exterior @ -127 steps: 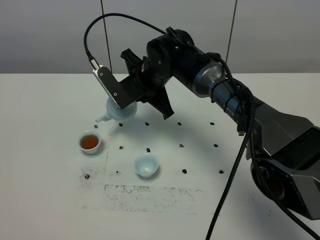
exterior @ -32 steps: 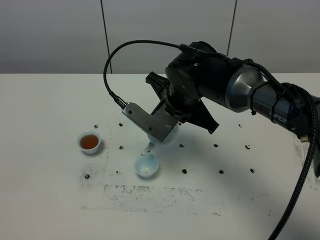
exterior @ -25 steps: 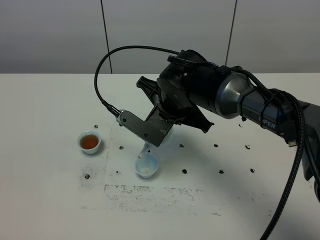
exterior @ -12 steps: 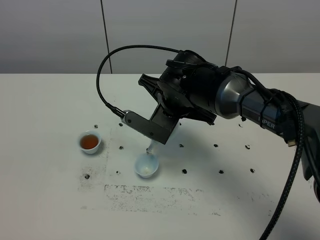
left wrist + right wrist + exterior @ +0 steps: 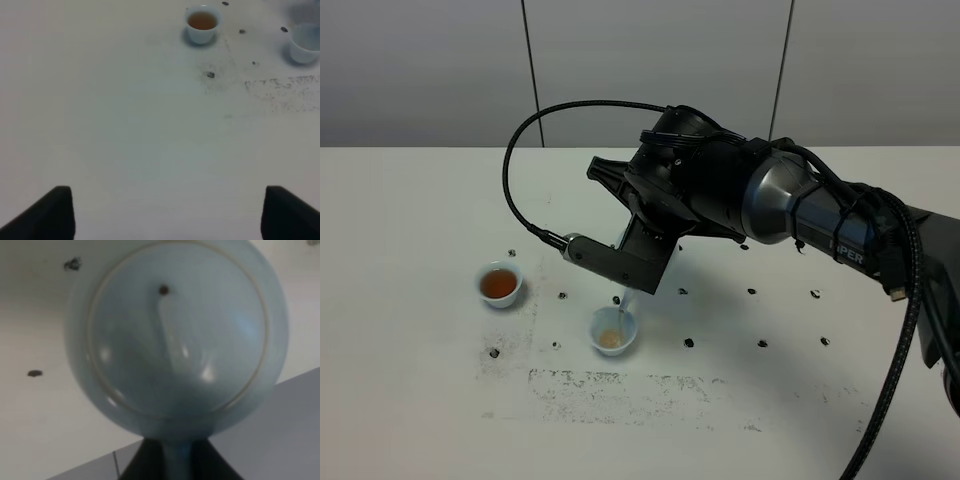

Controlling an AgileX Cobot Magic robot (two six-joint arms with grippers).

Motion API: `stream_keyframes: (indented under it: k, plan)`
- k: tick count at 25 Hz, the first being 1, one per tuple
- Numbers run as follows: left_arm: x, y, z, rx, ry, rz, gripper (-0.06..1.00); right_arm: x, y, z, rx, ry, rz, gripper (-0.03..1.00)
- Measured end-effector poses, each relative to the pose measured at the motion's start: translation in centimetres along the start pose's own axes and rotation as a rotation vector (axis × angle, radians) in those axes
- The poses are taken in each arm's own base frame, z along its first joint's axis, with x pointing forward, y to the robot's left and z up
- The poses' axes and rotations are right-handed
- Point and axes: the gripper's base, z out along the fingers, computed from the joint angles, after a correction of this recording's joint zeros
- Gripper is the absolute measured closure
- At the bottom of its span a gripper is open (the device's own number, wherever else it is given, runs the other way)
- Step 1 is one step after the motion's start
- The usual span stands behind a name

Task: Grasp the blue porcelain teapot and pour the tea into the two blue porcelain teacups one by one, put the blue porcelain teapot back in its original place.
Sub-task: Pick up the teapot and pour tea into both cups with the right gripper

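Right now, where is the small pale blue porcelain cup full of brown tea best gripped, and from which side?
Probably across the outer wall of the small pale blue porcelain cup of tea, just under its flared rim, coming straight down from above. It has no handle, stands upright and holds tea, so it must stay level.

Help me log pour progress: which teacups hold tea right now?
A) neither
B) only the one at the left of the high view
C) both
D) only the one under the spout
C: the left teacup is filled with amber tea, and the second teacup, below the spout of the teapot, shows a small brownish pool at its bottom.
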Motion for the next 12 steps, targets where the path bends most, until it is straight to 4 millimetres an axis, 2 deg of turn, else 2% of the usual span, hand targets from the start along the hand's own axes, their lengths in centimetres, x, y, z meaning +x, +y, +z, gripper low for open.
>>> stream_keyframes:
  k: [12]
  plan:
    - [0.00,0.00,0.00,0.000,0.000,0.000,0.18,0.22,-0.17,0.00,0.019,0.024,-0.019,0.93]
